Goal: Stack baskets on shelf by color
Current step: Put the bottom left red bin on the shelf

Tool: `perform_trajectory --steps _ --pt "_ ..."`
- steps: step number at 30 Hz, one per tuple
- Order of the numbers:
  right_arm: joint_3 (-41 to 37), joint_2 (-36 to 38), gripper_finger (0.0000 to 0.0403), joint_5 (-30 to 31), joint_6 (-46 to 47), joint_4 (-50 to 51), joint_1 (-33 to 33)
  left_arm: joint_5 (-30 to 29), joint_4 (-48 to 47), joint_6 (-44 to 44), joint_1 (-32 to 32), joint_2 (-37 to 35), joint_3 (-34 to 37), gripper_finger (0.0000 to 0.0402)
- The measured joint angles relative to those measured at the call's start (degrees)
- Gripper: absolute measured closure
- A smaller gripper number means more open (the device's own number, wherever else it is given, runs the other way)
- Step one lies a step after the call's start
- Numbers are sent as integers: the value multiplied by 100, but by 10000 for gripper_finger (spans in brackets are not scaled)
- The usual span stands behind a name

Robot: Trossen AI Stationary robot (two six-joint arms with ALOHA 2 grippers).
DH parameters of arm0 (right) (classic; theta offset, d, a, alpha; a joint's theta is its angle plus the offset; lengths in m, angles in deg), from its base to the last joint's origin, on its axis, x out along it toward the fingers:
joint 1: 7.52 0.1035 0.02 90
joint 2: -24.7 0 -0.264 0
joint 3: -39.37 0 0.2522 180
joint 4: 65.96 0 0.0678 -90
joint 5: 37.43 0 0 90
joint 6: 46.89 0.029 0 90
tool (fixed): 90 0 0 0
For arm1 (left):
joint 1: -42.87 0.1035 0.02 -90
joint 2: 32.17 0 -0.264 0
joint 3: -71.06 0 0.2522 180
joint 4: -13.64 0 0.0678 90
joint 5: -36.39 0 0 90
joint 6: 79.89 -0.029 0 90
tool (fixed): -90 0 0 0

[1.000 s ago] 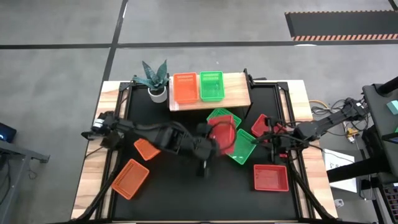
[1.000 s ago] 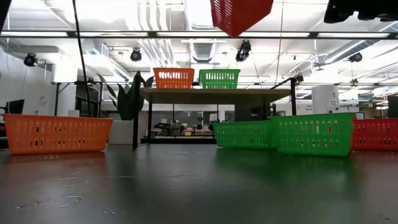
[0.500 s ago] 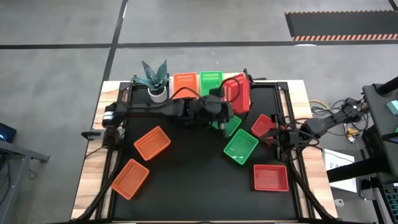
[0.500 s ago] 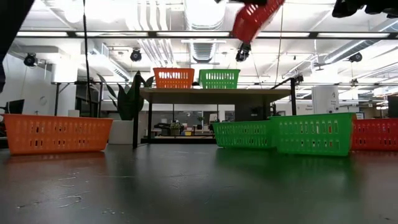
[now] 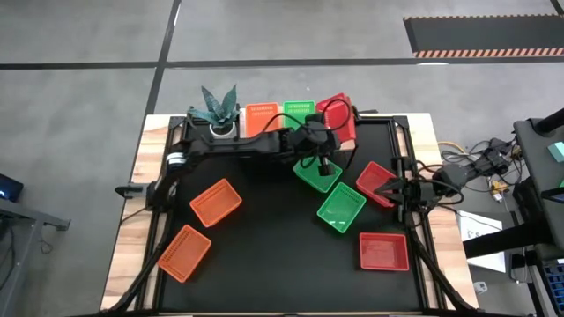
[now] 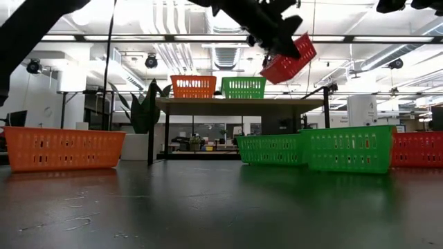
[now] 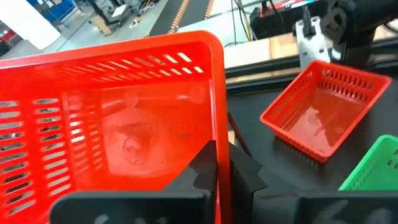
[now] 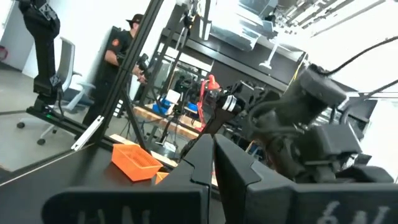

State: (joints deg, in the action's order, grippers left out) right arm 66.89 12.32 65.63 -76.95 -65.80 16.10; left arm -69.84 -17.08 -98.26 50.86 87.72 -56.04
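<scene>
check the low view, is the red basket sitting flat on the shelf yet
No, the red basket hangs tilted in the left gripper above the shelf, not resting on it.

Left gripper (image 7: 222, 163) raised, fingers clamped; right gripper (image 5: 394, 187) low, fingers together

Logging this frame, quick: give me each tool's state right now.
Left tool: shut on the red basket, tilted in the air above the shelf's right end.
Right tool: shut, empty, at the table's right edge.
</scene>
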Motion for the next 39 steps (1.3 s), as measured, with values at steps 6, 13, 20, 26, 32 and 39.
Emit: perform_trajectory --steps 6,13,20,26,32,39 --pt "0 -1 394 6 -21 -13 0 -2 50 -2 35 94 10 401" --pt "0 0 394 28 -21 -15 0 -2 51 15 31 94 34 401" --pt "-2 -2 394 35 -13 -23 0 11 200 129 46 193 148 401" --pt "-2 -2 394 44 -1 -20 0 12 376 129 68 243 247 401" --pt "-4 -3 394 44 -3 -20 0 13 533 136 68 243 303 401" --pt "-4 -2 394 44 -1 -20 0 13 602 138 72 244 304 401"
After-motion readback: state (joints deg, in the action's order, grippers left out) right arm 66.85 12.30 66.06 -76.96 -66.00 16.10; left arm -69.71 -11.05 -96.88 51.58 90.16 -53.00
